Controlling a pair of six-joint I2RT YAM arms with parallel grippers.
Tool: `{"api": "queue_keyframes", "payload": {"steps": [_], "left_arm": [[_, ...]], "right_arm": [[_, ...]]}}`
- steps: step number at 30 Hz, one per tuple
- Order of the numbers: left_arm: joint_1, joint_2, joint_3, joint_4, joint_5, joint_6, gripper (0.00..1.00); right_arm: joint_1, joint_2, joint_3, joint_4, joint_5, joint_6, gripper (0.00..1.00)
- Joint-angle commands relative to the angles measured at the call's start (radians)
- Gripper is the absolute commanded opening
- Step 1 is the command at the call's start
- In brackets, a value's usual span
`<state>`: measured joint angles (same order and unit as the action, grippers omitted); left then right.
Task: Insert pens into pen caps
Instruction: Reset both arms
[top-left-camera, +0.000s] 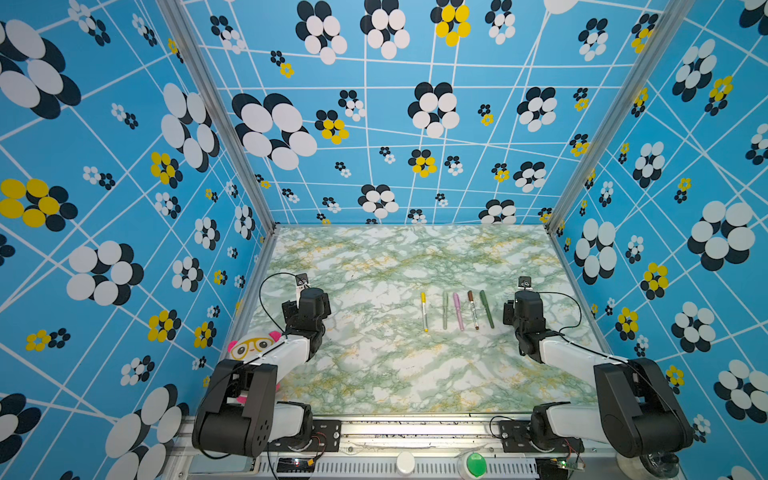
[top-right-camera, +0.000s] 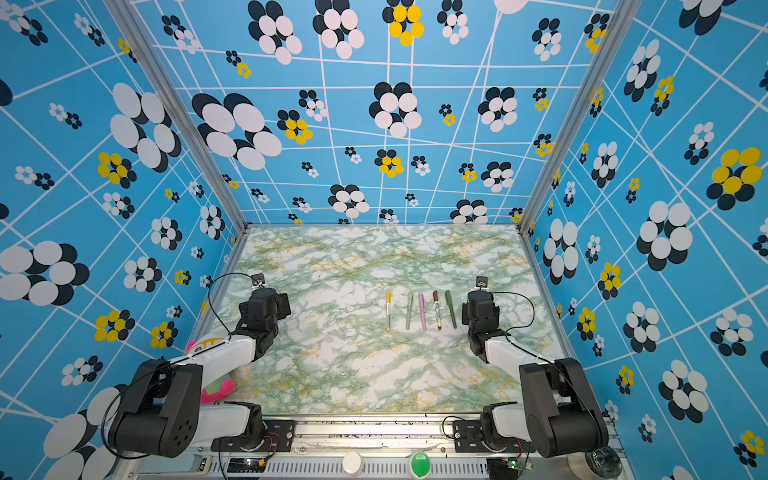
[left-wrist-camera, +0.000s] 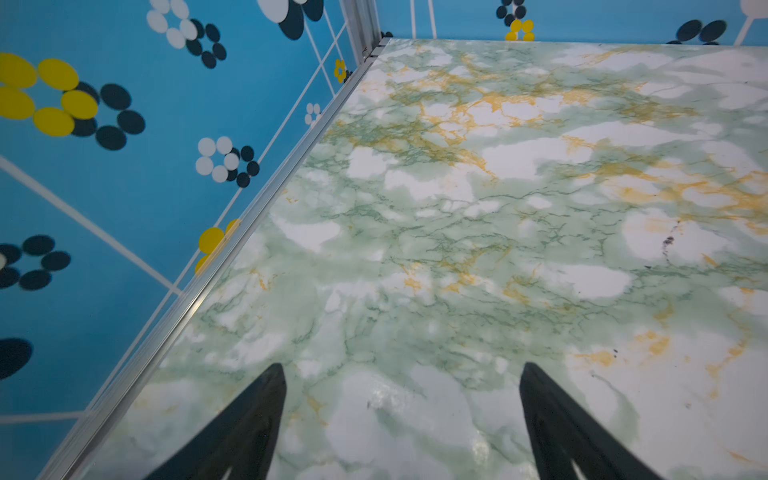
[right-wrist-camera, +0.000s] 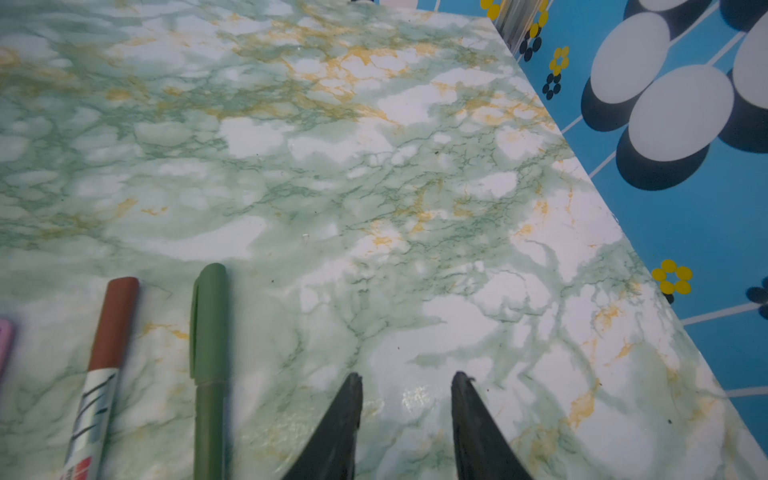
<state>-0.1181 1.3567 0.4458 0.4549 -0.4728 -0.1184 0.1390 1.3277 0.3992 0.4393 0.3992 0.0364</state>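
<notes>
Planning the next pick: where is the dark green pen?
In both top views the dark green pen lies at the row's right end, beside the brown-capped pen, nearest the right gripper.

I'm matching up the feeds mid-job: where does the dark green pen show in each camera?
In a top view: dark green pen, last in the row of five, on the right arm's side.
In a top view: same end spot.
Left wrist: not in it, only marbled table.
Right wrist: its capped end lies between the brown-capped pen and the right claw.
Shared landmark: that brown-capped pen, its neighbour.
</notes>
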Motion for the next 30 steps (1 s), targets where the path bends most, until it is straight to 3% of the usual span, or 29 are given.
{"api": "queue_keyframes", "payload": {"steps": [1,5,8,10,12,14,17,18,30], "left_arm": [[0.016,0.055,0.007,0.204,0.11,0.096,0.91],[0.055,0.159,-0.04,0.405,0.274,0.1,0.92],[0.083,0.181,-0.063,0.457,0.345,0.087,1.0],[0.083,0.193,-0.065,0.47,0.402,0.109,0.99],[0.087,0.191,-0.065,0.462,0.411,0.108,0.99],[0.09,0.194,-0.065,0.467,0.418,0.105,0.99],[0.09,0.194,-0.065,0.467,0.419,0.106,0.99],[0.092,0.194,-0.064,0.465,0.418,0.106,0.99],[0.09,0.193,-0.067,0.472,0.416,0.108,0.99]], "right_arm": [[-0.055,-0.009,-0.048,0.28,-0.119,-0.008,0.38],[-0.086,0.071,-0.072,0.443,-0.197,-0.028,0.38],[-0.105,0.164,-0.081,0.533,-0.273,-0.028,0.37],[-0.107,0.245,-0.081,0.636,-0.293,-0.039,0.38],[-0.114,0.201,-0.005,0.408,-0.283,-0.023,0.39],[-0.146,0.22,-0.012,0.464,-0.32,0.007,0.41],[-0.147,0.215,-0.006,0.438,-0.321,0.006,0.77],[-0.147,0.211,-0.002,0.426,-0.322,0.007,0.97],[-0.145,0.212,-0.009,0.44,-0.32,0.002,0.99]]}}
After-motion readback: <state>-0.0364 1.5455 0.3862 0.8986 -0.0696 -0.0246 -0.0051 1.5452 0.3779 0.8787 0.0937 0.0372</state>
